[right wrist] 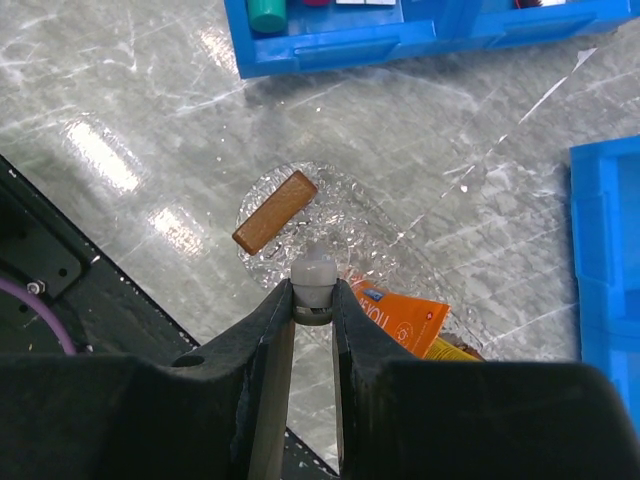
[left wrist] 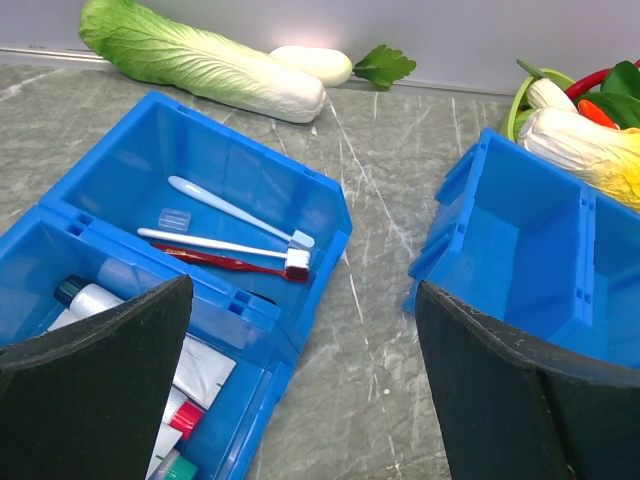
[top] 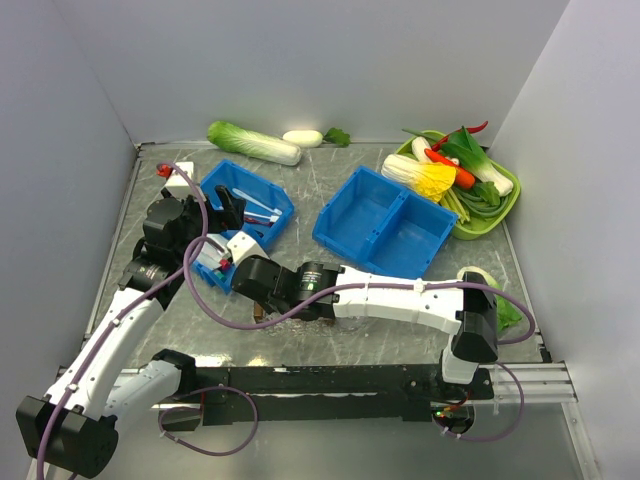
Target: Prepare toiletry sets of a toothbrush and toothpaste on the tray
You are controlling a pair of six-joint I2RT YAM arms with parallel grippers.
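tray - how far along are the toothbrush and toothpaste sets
Done: the tray holds an orange tube and a brown block; no toothbrush shows on it. In hand: the right gripper is shut on a pale-capped item over the tray. To do: the toothbrushes lie in the blue bin by the open left gripper.

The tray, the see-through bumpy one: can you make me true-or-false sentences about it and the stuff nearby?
1. A brown block lies on the tray. True.
2. The right gripper has its jaws wide open and empty. False: they are shut on a pale cap.
3. The left gripper hangs with jaws open above a blue bin. True.
4. The white toothbrush lies on the tray. False: it is in the blue bin.
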